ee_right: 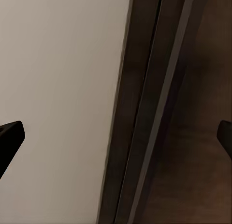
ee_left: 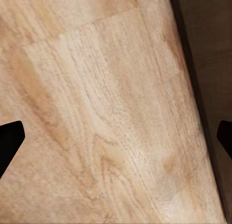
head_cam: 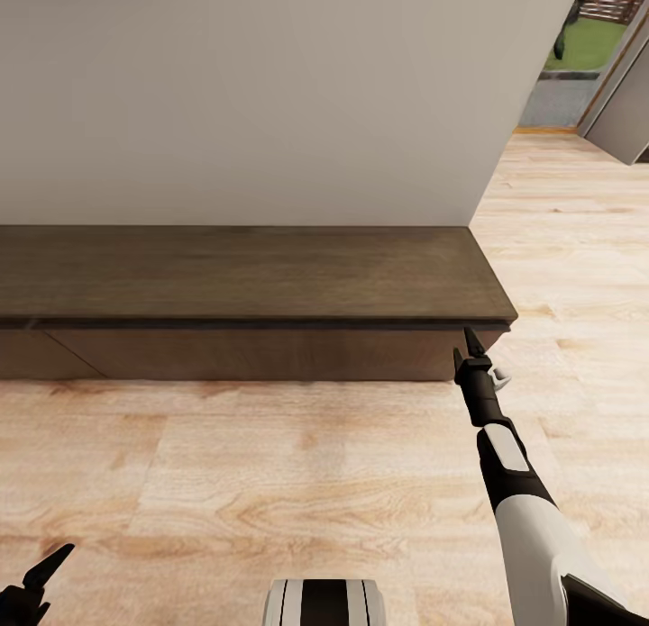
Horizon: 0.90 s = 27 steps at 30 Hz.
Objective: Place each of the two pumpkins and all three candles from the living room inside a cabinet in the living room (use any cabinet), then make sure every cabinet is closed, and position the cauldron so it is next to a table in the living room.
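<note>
So we've got the cabinet (head_cam: 243,284) right ahead, low dark wood against the pale wall (head_cam: 270,95), fronts all flush and shut, top bare. Our right gripper (head_cam: 470,349) hangs just off its right front corner, fingers spread wide in the wrist view, holding nothing. Left gripper (head_cam: 36,576) sits low over the light wood floor (head_cam: 270,482), also wide and empty. An open doorway (head_cam: 586,58) shows at far right.

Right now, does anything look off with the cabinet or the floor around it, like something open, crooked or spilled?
Nothing stands out. The cabinet sits flush against the wall, its fronts look closed and its top is level. The wood floor shows no spill or damage. The right gripper hovers open by the cabinet's right end.
</note>
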Tool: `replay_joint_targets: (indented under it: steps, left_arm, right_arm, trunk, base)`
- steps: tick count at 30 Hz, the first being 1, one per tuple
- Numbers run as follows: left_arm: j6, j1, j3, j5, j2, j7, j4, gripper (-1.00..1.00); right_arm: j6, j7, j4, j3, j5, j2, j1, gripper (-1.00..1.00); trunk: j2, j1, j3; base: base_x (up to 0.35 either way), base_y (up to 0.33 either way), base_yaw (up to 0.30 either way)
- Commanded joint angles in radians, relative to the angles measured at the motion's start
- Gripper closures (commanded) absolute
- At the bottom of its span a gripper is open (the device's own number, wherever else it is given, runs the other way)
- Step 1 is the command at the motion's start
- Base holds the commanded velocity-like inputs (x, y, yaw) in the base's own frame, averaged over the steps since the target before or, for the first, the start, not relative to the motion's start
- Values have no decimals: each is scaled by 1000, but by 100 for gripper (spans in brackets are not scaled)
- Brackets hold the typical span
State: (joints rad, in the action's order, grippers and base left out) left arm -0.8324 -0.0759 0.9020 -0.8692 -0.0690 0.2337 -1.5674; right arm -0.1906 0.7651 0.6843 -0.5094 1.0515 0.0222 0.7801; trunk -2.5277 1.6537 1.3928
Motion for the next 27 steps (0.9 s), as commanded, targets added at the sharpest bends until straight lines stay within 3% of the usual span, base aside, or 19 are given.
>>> replay_joint_targets:
  steps: [1, 17, 27]
  left_arm:
    - [-5, 0, 2, 2, 2, 5, 0, -100]
    - [-11, 0, 4, -16, 8, 8, 2, -100]
    - [-10, 0, 5, -17, 9, 9, -3, -100]
  right_arm:
    - [-10, 2, 0, -4, 7, 1, 1, -100]
    - [-10, -84, -85, -12, 14, -2, 5, -100]
    - [-9, -86, -87, -12, 15, -2, 5, -100]
  trunk:
    - [0, 0, 1]
    - [0, 0, 1]
    - [-2, 4, 35]
  base:
    - [73, 0, 0]
    - [15, 0, 0]
    - [0, 0, 0]
